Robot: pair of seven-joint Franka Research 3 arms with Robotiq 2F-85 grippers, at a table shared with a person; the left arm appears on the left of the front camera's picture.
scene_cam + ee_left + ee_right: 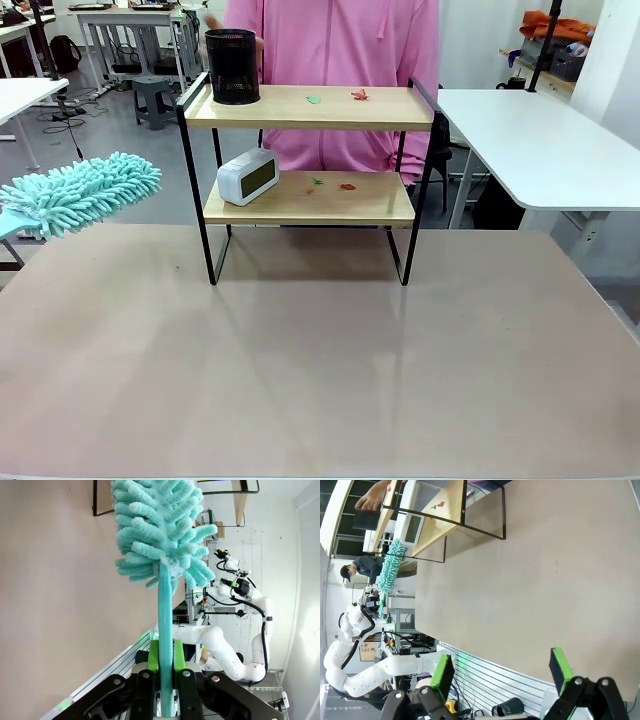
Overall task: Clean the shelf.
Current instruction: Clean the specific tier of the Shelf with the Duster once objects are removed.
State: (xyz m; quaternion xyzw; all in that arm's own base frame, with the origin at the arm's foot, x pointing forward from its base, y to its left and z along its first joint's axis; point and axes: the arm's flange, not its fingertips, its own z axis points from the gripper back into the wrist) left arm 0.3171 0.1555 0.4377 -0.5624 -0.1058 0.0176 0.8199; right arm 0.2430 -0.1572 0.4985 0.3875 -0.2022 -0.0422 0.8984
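Shelf [280, 105]: stands at the far middle of the table [320, 380], well apart from both grippers. Carries a black mesh cup [232, 66] and small coloured scraps [359, 95] on the upper board, and a white clock [247, 176] with more scraps on the lower.

Left gripper [166, 649]: clenched on the handle of a teal duster [85, 192], fluffy head held off the shelf's left side, about level with the lower board.

Right gripper [501, 662]: released, grasping nothing, over bare table.

Step judged: approach, sweeping not yet begun. Next move probably calls for carrying the duster head rightward onto a board and brushing the scraps off, clear of cup, clock and side rails.
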